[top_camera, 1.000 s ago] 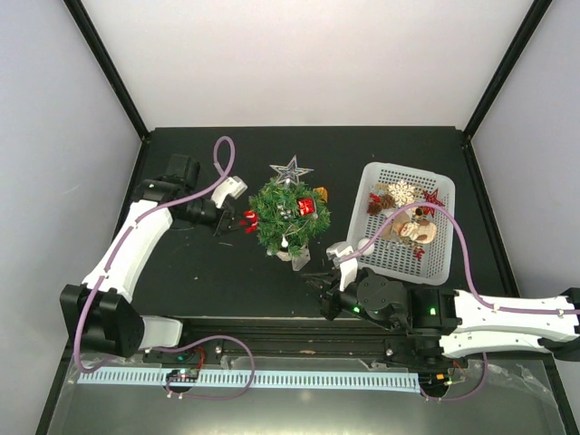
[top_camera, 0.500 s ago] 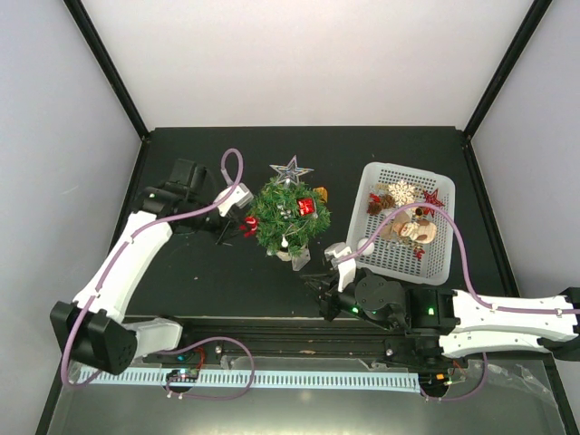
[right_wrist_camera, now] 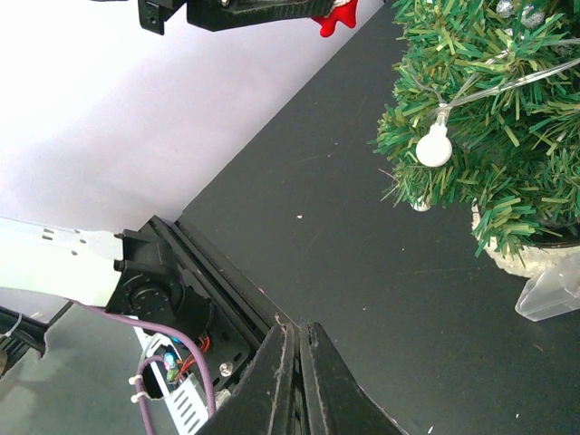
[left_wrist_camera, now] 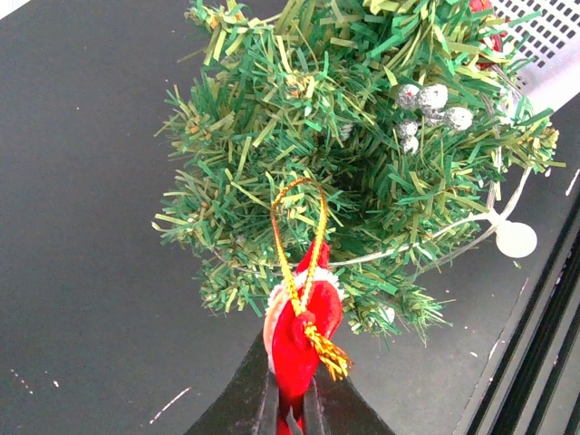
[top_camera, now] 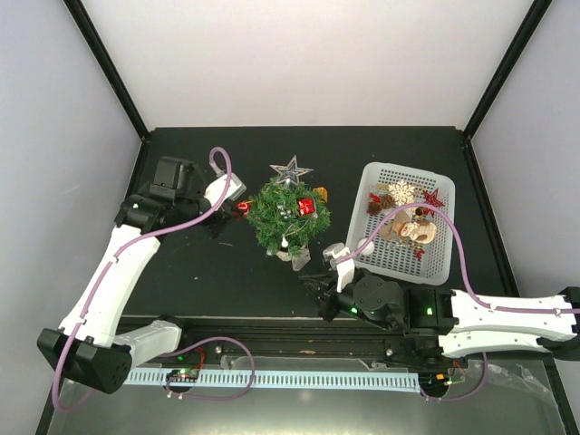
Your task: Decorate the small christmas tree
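Note:
The small christmas tree stands mid-table in its white pot, with a silver star behind its top and a red gift ornament on it. My left gripper sits at the tree's left side, shut on a red ornament with white trim. The ornament's gold loop reaches up against the green branches. My right gripper is shut and empty, low near the table's front edge, just in front of the tree.
A white mesh basket of several ornaments stands to the right of the tree. A light string with white bulbs runs through the branches. A black rail borders the near table edge.
My left arm has swung its elbow leftward and carried the red ornament slightly farther back along the tree's left side. The right arm has not moved.

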Controlling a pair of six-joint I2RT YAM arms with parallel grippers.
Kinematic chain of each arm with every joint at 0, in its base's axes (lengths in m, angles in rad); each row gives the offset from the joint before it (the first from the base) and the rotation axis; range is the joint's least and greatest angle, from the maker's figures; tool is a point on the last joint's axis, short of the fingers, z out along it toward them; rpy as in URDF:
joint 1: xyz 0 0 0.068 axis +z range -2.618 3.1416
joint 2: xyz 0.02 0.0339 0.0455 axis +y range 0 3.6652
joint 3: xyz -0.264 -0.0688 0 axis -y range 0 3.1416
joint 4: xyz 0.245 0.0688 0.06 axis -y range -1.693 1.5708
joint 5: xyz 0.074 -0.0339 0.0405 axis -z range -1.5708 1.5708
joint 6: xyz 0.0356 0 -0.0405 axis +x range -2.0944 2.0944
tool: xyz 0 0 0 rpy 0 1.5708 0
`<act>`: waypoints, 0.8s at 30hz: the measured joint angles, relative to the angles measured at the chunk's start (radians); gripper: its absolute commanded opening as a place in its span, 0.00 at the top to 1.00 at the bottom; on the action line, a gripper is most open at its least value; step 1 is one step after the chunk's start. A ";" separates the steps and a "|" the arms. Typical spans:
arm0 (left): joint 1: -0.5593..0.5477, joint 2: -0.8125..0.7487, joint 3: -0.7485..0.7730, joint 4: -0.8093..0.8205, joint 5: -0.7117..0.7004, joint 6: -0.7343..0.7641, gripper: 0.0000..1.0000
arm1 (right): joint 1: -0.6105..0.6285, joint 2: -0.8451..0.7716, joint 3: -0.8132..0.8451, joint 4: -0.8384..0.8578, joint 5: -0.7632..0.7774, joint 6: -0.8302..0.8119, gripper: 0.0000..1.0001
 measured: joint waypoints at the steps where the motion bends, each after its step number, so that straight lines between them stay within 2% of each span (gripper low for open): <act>1: 0.000 0.000 0.000 0.004 -0.002 0.000 0.99 | 0.000 0.000 0.000 0.001 0.000 0.000 0.93; 24: -0.029 0.055 0.059 0.088 -0.011 -0.055 0.98 | 0.000 -0.016 -0.013 0.007 0.001 0.004 0.93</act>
